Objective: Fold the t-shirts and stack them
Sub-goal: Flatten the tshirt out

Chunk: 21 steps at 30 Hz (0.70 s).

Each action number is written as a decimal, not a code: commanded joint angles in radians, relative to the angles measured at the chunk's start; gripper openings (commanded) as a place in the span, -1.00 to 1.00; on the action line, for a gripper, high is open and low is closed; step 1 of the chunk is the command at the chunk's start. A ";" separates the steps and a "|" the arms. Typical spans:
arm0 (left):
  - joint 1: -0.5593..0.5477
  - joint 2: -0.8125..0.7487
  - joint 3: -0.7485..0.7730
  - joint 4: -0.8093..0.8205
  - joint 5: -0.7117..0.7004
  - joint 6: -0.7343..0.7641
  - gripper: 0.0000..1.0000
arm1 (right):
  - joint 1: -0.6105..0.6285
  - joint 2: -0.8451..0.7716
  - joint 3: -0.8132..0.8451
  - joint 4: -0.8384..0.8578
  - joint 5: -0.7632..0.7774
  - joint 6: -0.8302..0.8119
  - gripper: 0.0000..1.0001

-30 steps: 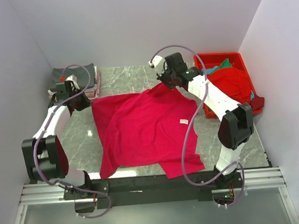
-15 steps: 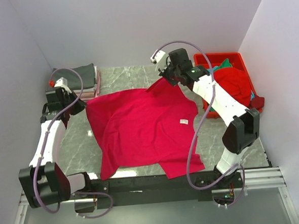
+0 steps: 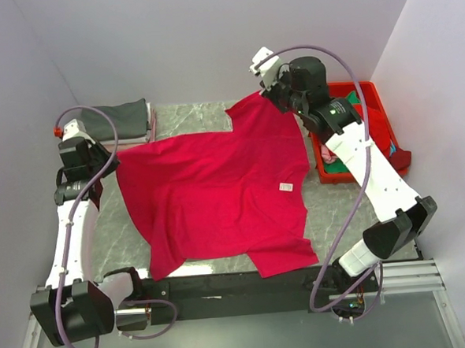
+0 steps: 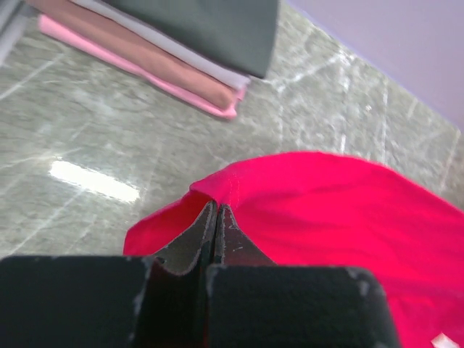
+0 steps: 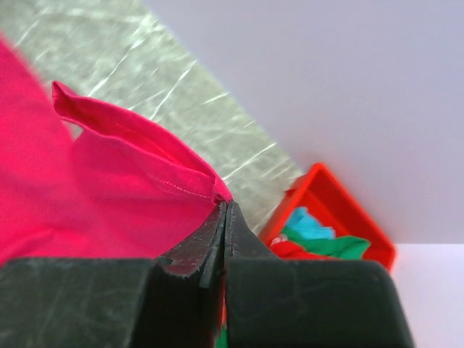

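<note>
A large crimson-pink t-shirt (image 3: 218,191) with a small white tag (image 3: 285,189) is stretched out over the marble table (image 3: 330,215). My left gripper (image 3: 112,162) is shut on its far-left corner; the pinched hem shows at my fingertips in the left wrist view (image 4: 216,206). My right gripper (image 3: 269,95) is shut on the far-right corner, raised above the table's back, with the seam at the tips (image 5: 223,203). A folded stack of t-shirts (image 3: 123,121), dark grey on top (image 4: 210,32) over white and pink, lies at the back left.
A red plastic bin (image 3: 366,103) at the right holds red, teal and green shirts (image 5: 319,235). White walls close in the back and both sides. The black rail (image 3: 223,285) runs along the near edge.
Both arms have pulled apart: the left gripper drew its corner out to the left, the right gripper lifted its corner up and back. The shirt is spread wider and tauter.
</note>
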 commanded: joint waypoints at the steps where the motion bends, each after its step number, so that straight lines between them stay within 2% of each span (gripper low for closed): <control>1: 0.015 0.035 0.053 0.069 -0.069 -0.031 -0.99 | -0.007 0.009 0.034 0.107 0.066 -0.025 -1.00; 5: 0.030 0.193 0.133 0.112 -0.069 -0.054 -0.99 | -0.029 0.115 0.062 0.212 0.122 -0.038 -1.00; 12: 0.031 0.525 0.282 0.198 -0.063 -0.061 -0.99 | -0.093 0.414 0.252 0.266 0.127 -0.018 -1.00; 21: 0.030 0.734 0.435 0.195 -0.053 -0.050 -0.99 | -0.101 0.634 0.356 0.364 0.146 -0.039 -1.00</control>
